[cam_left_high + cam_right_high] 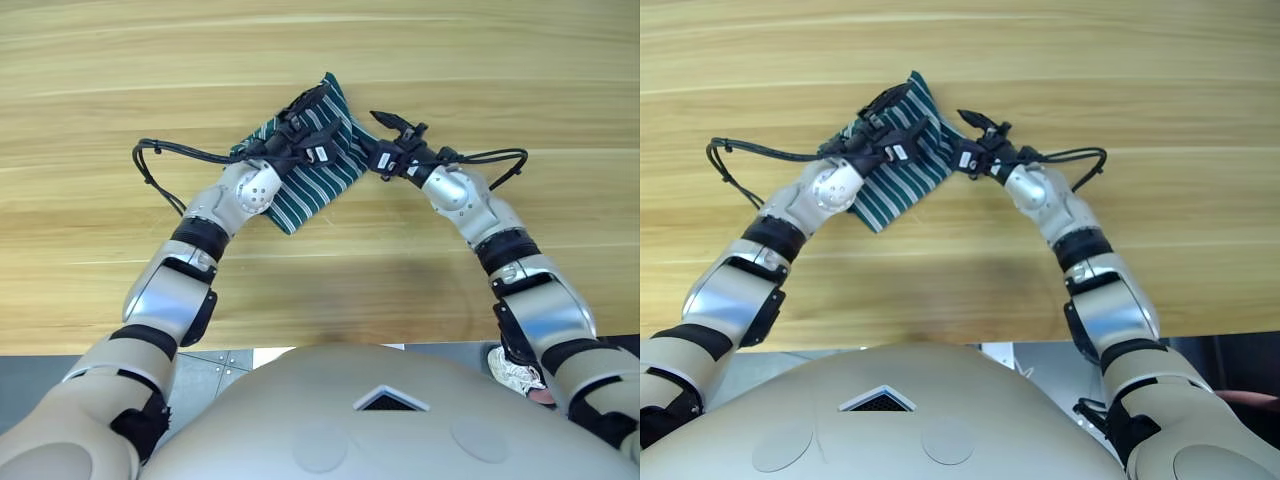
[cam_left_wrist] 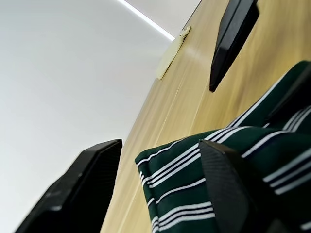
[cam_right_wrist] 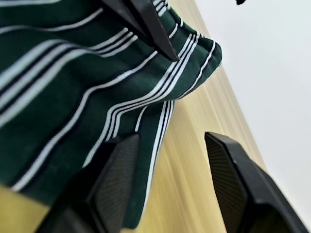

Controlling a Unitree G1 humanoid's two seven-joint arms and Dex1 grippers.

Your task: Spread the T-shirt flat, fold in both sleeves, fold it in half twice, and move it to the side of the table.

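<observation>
T-shirt looks folded down to a small striped packet, lying on the desk near mid, a bit toward 11 o'clock, turned diamond-wise. L pincer sits over the packet's 12 o'clock part, released, fingers apart w/ one resting on cloth. R pincer is at the packet's 3 o'clock edge, also released: one finger over the stripes, the other over bare wood, cloth edge in between, nothing clamped. My read: folds done, only the move to the desk side is left. Risks: 1) R closes on just the top layer, so a pull peels the fold open. 2) Pushing w/o a real grip, so layers shear on the smooth wood and the packet skews. 3) L and R move out of sync, so it stretches or twists between them. 4) Can't tell how many layers lie in R's gap, so check before closing.
</observation>
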